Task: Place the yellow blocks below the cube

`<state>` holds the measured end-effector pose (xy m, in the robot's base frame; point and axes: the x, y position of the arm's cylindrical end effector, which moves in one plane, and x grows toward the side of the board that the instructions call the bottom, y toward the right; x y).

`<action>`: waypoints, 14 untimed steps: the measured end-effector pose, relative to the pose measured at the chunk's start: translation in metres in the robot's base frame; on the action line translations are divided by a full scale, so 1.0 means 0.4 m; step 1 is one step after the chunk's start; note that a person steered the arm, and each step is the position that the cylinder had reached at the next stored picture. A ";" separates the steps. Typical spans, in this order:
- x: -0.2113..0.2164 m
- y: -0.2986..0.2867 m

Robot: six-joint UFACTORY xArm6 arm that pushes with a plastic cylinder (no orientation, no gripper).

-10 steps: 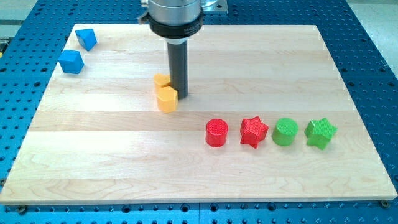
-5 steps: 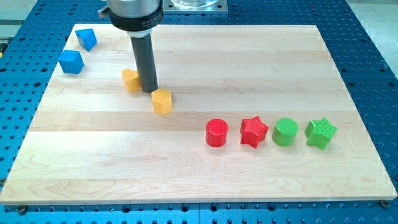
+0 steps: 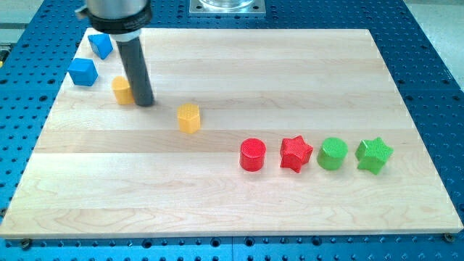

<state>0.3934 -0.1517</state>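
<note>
Upper-left quarter of bench (image 3: 217, 196): my tip (image 3: 144, 104), touching yellow block (image 3: 122, 90) at its 9 o'clock side; shape of that block partly hidden. End effector a plain rod, nothing gripped, no jaws to open. Second yellow block (image 3: 188, 117), hexagonal, at 4 o'clock from tip, apart. Blue cube (image 3: 83, 72) at 10 o'clock from the tip; second blue block (image 3: 101, 45) above. Row at 4 o'clock: red cylinder (image 3: 252, 155), red star (image 3: 296, 153), green cylinder (image 3: 333, 154), green star (image 3: 374, 155).
</note>
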 end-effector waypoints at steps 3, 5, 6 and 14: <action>-0.043 -0.064; -0.022 -0.123; -0.002 -0.150; 0.127 0.074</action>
<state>0.4443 -0.1220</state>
